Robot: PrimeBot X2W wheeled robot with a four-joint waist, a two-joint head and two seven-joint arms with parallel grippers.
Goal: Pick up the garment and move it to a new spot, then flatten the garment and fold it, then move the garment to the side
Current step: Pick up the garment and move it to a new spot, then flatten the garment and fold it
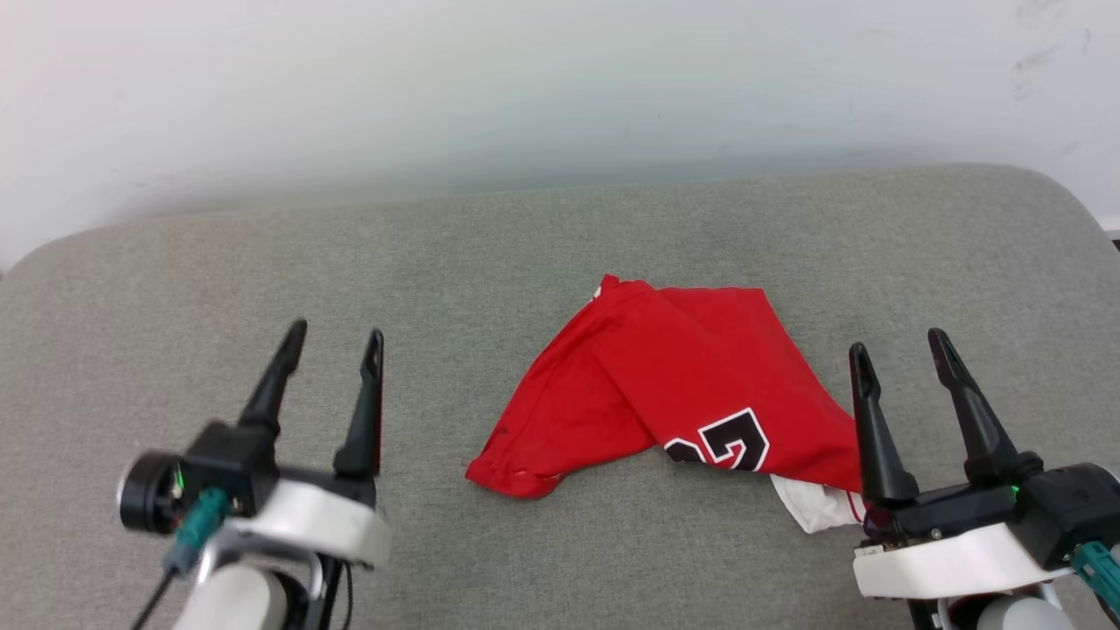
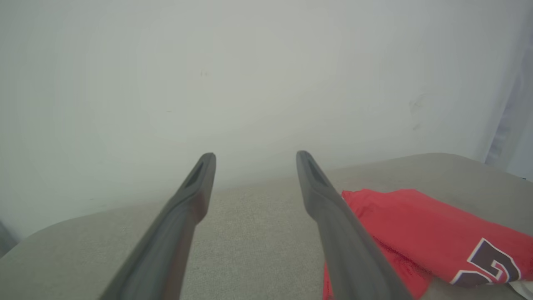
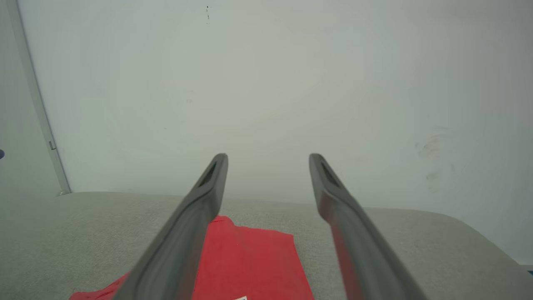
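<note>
**Red jersey bunched on a grey cushion, both grippers open and empty**

A red garment [image 1: 674, 385] is seen lying in a loose, rumpled heap on a grey cushion [image 1: 262, 262], a little right of its middle and well clear of the back edge, where a pale wall [image 1: 525, 87] rises. Part of a black, white-outlined number [image 1: 731, 442] is shown on the near fold, and a white sleeve [image 1: 814, 503] is tucked out at the heap's right end.

The left gripper [image 1: 337, 337] is held above the cushion's front-left area, fingers apart, well away from the cloth. The right gripper [image 1: 899, 343] is held at the front right, fingers likewise apart, just beside the sleeve end – nothing is clamped by either.

Since the garment is neither flat nor folded, the work is judged to be early: either the first pick-up or the flattening, and which cannot be told. For the next move, a hem or corner would need to be found and pinched low against the cushion – the fabric looks thin and apt to slip or bring a second layer with it
</note>
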